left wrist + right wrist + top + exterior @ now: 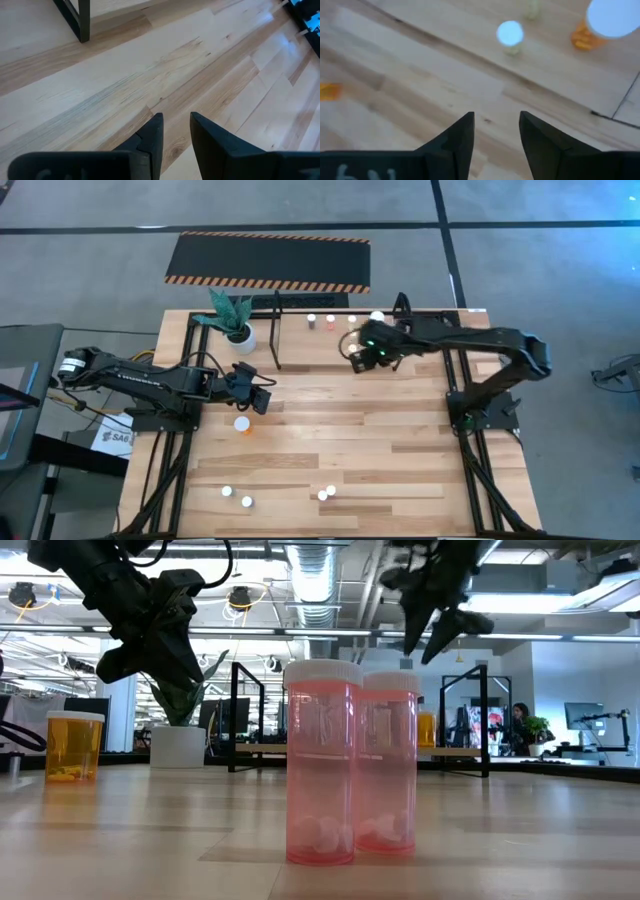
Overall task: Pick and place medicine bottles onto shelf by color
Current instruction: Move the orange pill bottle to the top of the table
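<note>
Nearest the table's front edge, four medicine bottles wait loose: two white-capped ones [236, 496] at front left and a pair of pink bottles [350, 765] touching side by side, upright, right in front of the low camera. Further in, an orange bottle [242, 425] stands just beside my left gripper [262, 401], which hangs above the bare wood, fingers [152, 135] a narrow gap apart and nothing between them; I judge it is parked there to take that orange one next, being the closest. Beyond, my right gripper [357, 360] sits over the table near the back, just in front of the shelf [277, 330], fingers [457, 137] a little apart and empty too. From its wrist I see a greenish bottle [510, 35] and a larger orange bottle [600, 22] standing on the wood ahead, well clear of the fingers. At the back a row of small bottles [330, 320] already lines the shelf zone, spaced apart, presumably sorted by colour. In the way: the shelf's black posts, which my right arm must clear, and the plant pot [240, 335] just beside the left post. The striped mat [268, 262] lies off the table, behind everything.
</note>
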Controlling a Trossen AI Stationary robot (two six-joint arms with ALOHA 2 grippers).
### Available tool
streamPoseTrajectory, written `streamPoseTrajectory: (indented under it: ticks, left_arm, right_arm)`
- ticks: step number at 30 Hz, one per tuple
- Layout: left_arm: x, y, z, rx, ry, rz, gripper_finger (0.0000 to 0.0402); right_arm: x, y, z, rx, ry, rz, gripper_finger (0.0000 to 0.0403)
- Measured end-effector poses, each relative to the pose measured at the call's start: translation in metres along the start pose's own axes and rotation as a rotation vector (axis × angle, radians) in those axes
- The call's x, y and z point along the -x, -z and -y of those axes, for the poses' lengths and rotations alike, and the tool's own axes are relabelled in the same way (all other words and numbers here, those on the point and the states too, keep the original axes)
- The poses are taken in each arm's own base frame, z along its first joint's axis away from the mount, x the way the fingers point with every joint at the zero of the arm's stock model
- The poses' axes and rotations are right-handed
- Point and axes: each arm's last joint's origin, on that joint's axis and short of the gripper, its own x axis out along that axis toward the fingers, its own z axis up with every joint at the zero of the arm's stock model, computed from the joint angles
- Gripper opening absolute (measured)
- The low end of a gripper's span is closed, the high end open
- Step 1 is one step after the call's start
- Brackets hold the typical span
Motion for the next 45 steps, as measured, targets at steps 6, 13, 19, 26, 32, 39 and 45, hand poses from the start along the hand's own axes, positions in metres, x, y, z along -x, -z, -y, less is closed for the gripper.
streamPoseTrajectory:
  ticks: [6, 13, 19, 26, 32, 39, 45]
  left_arm:
    - [0.000, 0.000, 0.000, 0.000, 0.000, 0.000, 0.0083]
    - [0.000, 0.000, 0.000, 0.000, 0.000, 0.000, 0.0083]
    - [0.000, 0.000, 0.000, 0.000, 0.000, 0.000, 0.0083]
    - [0.000, 0.000, 0.000, 0.000, 0.000, 0.000, 0.0083]
    - [0.000, 0.000, 0.000, 0.000, 0.000, 0.000, 0.0083]
    - [0.000, 0.000, 0.000, 0.000, 0.000, 0.000, 0.0083]
    - [0.000, 0.000, 0.000, 0.000, 0.000, 0.000, 0.0083]
  right_arm:
    - [0.022, 0.037, 0.021, 0.028, -0.189, 0.157, 0.0162]
    - [0.025, 0.069, 0.055, 0.045, -0.425, 0.325, 0.0162]
    - [0.018, 0.085, 0.076, 0.085, -0.539, 0.431, 0.0162]
    - [0.010, 0.103, 0.091, 0.180, -0.631, 0.544, 0.0162]
    - [0.000, 0.122, 0.107, 0.209, -0.718, 0.684, 0.0162]
    - [-0.014, 0.142, 0.125, 0.240, -0.782, 0.822, 0.0162]
    - [-0.022, 0.150, 0.134, 0.252, -0.764, 0.828, 0.0162]
